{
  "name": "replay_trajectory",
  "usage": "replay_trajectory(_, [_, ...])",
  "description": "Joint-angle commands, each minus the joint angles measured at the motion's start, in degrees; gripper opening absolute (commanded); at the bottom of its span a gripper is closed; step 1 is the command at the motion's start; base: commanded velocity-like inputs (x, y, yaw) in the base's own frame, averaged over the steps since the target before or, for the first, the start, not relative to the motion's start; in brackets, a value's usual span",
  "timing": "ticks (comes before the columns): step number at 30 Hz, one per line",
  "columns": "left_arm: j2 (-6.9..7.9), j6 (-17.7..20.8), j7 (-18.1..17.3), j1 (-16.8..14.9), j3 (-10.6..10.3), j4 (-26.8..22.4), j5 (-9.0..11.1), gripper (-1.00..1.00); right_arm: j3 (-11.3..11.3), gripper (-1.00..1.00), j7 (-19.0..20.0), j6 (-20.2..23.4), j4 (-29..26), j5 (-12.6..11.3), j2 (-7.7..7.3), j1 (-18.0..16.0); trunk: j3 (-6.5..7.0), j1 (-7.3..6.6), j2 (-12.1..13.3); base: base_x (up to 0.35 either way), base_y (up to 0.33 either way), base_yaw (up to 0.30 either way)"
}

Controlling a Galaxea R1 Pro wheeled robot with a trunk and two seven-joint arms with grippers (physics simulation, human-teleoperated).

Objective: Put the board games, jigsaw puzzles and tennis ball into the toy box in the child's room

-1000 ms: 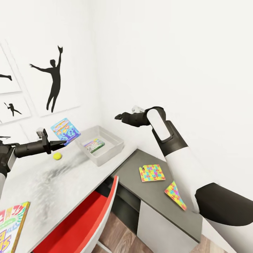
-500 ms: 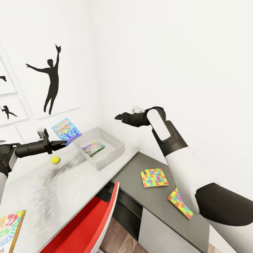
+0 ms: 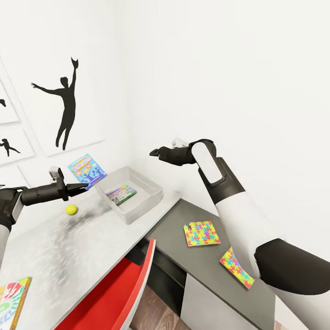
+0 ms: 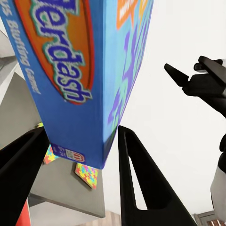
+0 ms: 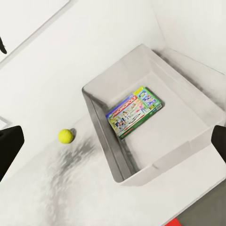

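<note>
Three board games in sight — a blue one [image 3: 86, 171] held up in the left tool [image 3: 82, 185], a green-edged one [image 3: 122, 193] lying in the toy box [image 3: 151, 201], a third [image 3: 13, 300] at the near edge of the pale surface [image 3: 68, 247]. Two jigsaw puzzles [image 3: 201, 233] [image 3: 236, 267] on the dark cabinet top [image 3: 183, 256]. One tennis ball [image 3: 71, 209]. One toy box. Two tools — left and right [image 3: 154, 152]. One red chair [image 3: 117, 295]. Three black silhouettes on the wall, the largest [image 3: 64, 107] with an arm raised.

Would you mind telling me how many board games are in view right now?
3: a blue one held in the left pincer, a green-edged one inside the toy box, and one at the table's near edge.
</note>
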Motion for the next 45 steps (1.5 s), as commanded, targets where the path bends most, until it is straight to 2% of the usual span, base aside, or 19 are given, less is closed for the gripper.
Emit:
replay_trajectory(1, [-0.01,0.46,-0.33,-0.05,0.11,-0.03,-0.32,-1.00,0.04,1.00,-0.59,0.06,-0.04,-0.58,0.00,-0.06,-0.10,0.02,-0.08,0.000,0.000,0.000])
replay_trajectory(6, [-0.02,0.46,-0.33,-0.05,0.11,-0.03,-0.32,-1.00,0.04,1.00,-0.59,0.04,-0.03,-0.58,0.00,-0.06,-0.10,0.02,-0.08,0.017,0.000,0.000])
replay_trajectory(19, [-0.71,0.48,-0.33,-0.05,0.11,-0.03,-0.32,-1.00,0.04,1.00,-0.59,0.04,-0.05,-0.58,0.00,-0.06,-0.10,0.02,-0.08,0.216,-0.046,0.000])
replay_trajectory(45, [-0.72,0.51,-0.33,-0.05,0.23,-0.03,-0.26,-1.00,0.04,1.00,-0.59,0.07,-0.06,-0.58,0.00,0.11,-0.10,0.02,-0.08,0.021,-0.009,0.000])
